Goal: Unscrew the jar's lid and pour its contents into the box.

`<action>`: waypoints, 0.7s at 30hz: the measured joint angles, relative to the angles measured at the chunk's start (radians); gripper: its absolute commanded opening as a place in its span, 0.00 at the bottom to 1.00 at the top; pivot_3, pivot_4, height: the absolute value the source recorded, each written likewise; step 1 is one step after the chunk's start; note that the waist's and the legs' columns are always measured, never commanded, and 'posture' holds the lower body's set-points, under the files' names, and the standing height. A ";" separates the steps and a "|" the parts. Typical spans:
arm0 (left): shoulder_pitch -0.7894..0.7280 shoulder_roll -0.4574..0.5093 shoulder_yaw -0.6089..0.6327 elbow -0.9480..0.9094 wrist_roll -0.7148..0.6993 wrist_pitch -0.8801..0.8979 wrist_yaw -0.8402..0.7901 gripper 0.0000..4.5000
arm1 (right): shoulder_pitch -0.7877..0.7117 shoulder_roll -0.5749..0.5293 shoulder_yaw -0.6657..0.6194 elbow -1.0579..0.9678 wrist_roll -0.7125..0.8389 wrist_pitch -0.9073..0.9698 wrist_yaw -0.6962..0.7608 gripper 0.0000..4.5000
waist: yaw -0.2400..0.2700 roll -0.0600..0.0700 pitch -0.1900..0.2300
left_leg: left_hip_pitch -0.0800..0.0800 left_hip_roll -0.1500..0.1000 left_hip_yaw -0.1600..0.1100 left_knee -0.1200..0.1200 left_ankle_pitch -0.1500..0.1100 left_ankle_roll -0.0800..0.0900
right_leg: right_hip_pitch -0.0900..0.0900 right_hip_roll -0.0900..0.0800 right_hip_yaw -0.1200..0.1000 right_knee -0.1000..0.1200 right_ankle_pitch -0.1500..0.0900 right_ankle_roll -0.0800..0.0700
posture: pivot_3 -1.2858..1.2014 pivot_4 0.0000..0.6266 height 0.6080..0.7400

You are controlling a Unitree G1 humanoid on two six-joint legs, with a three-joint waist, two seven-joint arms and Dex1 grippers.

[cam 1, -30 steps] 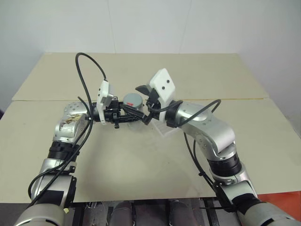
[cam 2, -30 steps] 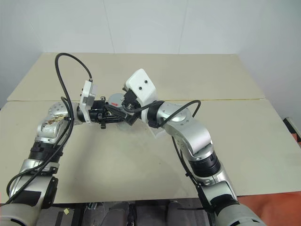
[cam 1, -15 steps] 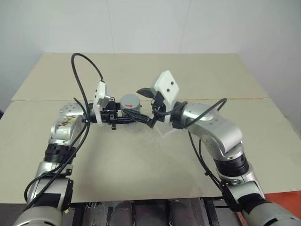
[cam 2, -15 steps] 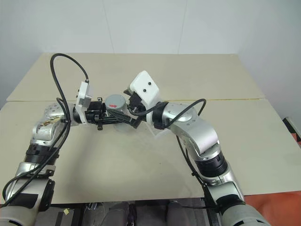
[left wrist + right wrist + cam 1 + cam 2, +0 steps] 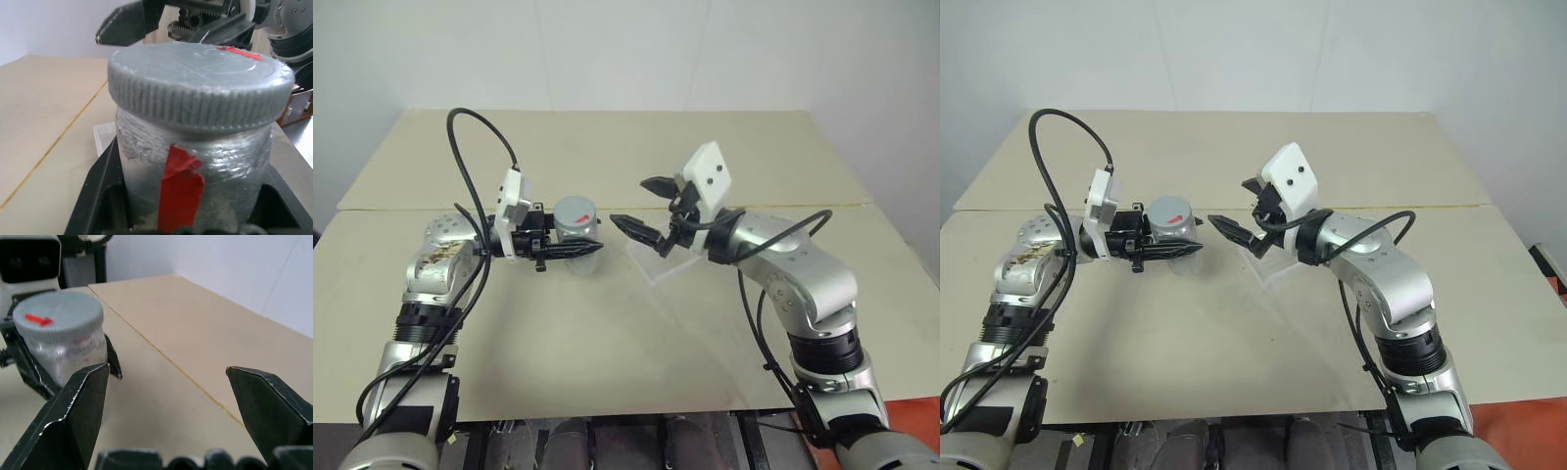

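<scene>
I see the table point(image 5: 607, 323) first, two pale beige boards butted together with a seam running across between them, and a white wall behind.

My two arms reach in over it from either side, grippers pointing toward each other at about the same height above the surface.

The box point(image 5: 658, 262) is a clear shallow tray sitting on the table just below my right wrist, between the two grippers and nearer the right one. I cannot tell whether anything lies in it.

The left gripper point(image 5: 576, 249) is clenched on the jar point(image 5: 576, 221), holding it upright above the table, one black finger on each side of the body. In the left wrist view the jar point(image 5: 195, 166) looks silver-grey and wrapped, with a strip of red tape running down its side.

The right gripper point(image 5: 646, 208) is spread wide and grasps nothing. It sits just beside the jar, apart from it, with a clear gap between its fingertips and the lid.

The lid point(image 5: 198, 83) is on the jar, grey with a ribbed edge and a small red mark on top.

The contents are hidden inside the jar, so I cannot describe them.
</scene>
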State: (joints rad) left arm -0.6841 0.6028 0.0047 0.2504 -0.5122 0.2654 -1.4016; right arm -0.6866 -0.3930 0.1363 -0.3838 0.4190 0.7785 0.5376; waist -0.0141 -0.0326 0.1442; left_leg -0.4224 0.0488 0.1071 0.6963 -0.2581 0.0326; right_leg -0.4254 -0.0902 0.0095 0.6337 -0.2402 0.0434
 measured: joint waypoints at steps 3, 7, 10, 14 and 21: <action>0.000 0.000 0.000 0.000 0.000 0.000 -0.005 0.43 | 0.002 -0.022 0.000 -0.006 0.008 0.002 0.015 0.99 | -0.001 0.000 0.000 | 0.000 0.000 0.000 0.000 -0.001 0.002 | 0.000 0.000 0.000 0.000 0.000 0.000 | 0.52 0.24 1.00; 0.000 -0.004 0.000 0.001 0.002 -0.001 -0.004 0.43 | 0.008 -0.036 -0.004 -0.038 0.042 0.002 0.054 0.99 | 0.001 0.000 0.000 | 0.000 0.000 0.000 0.000 -0.002 0.004 | 0.000 0.000 0.000 0.000 0.000 0.000 | 0.52 0.24 1.00; 0.000 -0.020 -0.002 0.004 0.005 -0.002 0.000 0.43 | 0.004 -0.023 -0.012 -0.079 0.090 0.002 0.074 0.99 | 0.001 0.000 0.000 | 0.000 0.000 0.000 0.000 -0.002 0.004 | 0.000 0.000 0.000 0.000 0.000 0.000 | 0.52 0.24 1.00; -0.013 -0.052 -0.014 0.034 0.023 -0.007 0.003 0.43 | -0.035 0.026 0.010 -0.083 0.103 0.002 0.058 0.99 | 0.001 0.000 0.000 | 0.001 0.000 0.000 0.000 -0.002 0.004 | 0.000 0.000 0.000 0.001 0.000 0.000 | 0.52 0.24 1.00; -0.042 -0.068 -0.021 0.074 0.040 -0.029 -0.002 0.43 | -0.088 0.110 0.073 -0.031 0.039 0.001 -0.011 0.99 | 0.000 0.000 0.000 | 0.000 0.000 0.000 0.000 0.001 -0.001 | 0.000 0.000 0.000 0.000 0.000 0.000 | 0.52 0.24 1.00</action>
State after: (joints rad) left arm -0.7258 0.5347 -0.0163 0.3246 -0.4717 0.2361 -1.4033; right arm -0.7743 -0.2831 0.2089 -0.4150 0.4580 0.7795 0.5261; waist -0.0136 -0.0326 0.1442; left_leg -0.4223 0.0485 0.1071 0.6965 -0.2575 0.0317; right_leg -0.4253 -0.0903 0.0094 0.6338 -0.2402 0.0434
